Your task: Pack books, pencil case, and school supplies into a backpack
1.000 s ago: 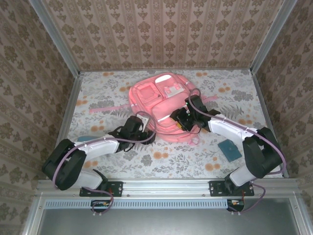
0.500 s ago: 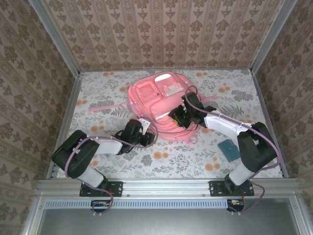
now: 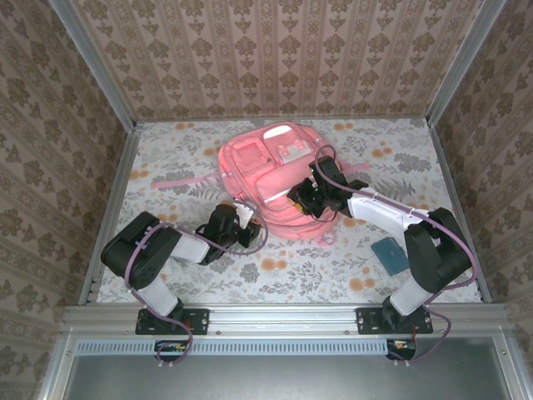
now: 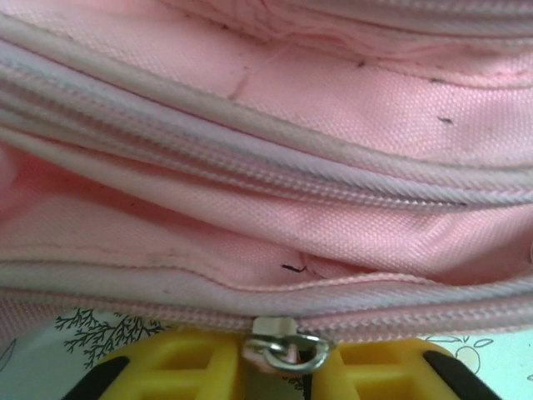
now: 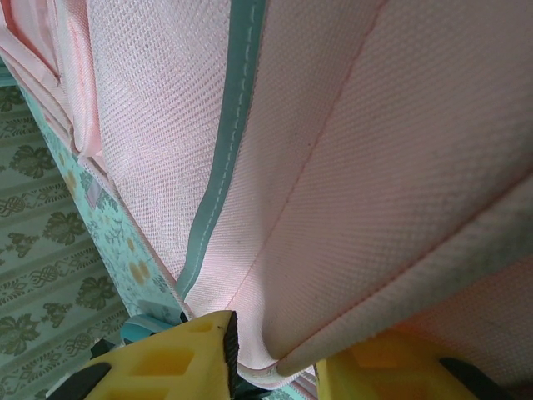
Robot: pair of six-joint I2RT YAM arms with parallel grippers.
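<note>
Pink fabric backpack (image 3: 265,171) is laid mid-table (image 3: 166,167); its contents are hidden by the fabric; its metal zip pull (image 4: 287,350) is at the gap of the closing left gripper (image 3: 246,218); a fold at its near right side is between the parted fingers of the right gripper (image 3: 310,200); a teal square (image 3: 390,252) is set outside, well right of it.

Left tool (image 4: 283,360), right tool (image 5: 275,354): narrowly open

Table cover (image 3: 283,271): floral print, white ground, flat
Walls (image 3: 275,50): damask wallpaper at 9, 12 and 3 o'clock
Frame rail (image 3: 283,317): metal, along 6 o'clock edge
</note>
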